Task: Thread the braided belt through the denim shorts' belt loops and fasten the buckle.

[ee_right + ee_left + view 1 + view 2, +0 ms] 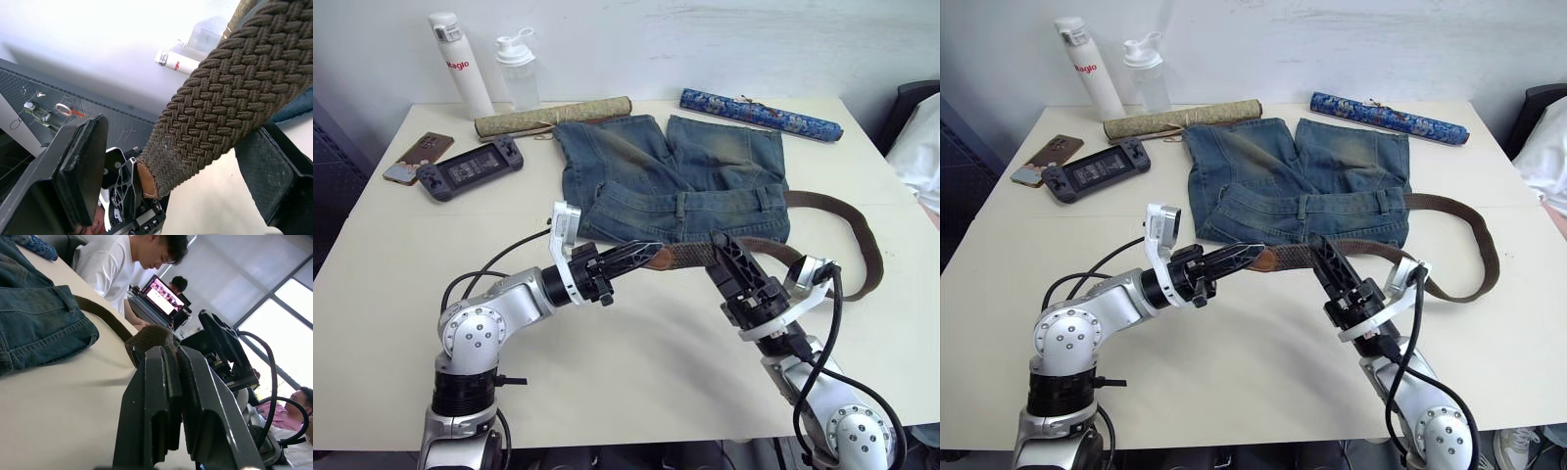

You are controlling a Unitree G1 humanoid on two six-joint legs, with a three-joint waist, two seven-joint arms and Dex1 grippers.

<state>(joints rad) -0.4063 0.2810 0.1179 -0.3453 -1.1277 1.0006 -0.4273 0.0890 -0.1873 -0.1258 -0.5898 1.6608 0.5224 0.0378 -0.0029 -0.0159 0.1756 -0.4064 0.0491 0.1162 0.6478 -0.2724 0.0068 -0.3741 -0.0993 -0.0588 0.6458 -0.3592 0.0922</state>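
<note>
Left eye view | left gripper (641, 254) pinching braided belt (690, 256) tip | right gripper (728, 257) spread at 3 o'clock | risk: tip slips, missing belt loops (682, 207)

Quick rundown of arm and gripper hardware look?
Both arms: silver metal shells with round bolted joints, black collars, loose black cables. Left gripper and right gripper: two long black fingers each, with a white bracketed wrist camera mount behind.

white bottle (458, 61), clear bottle (518, 70), phone (418, 157), game controller (470, 168), rolled mats (552, 117)
</note>
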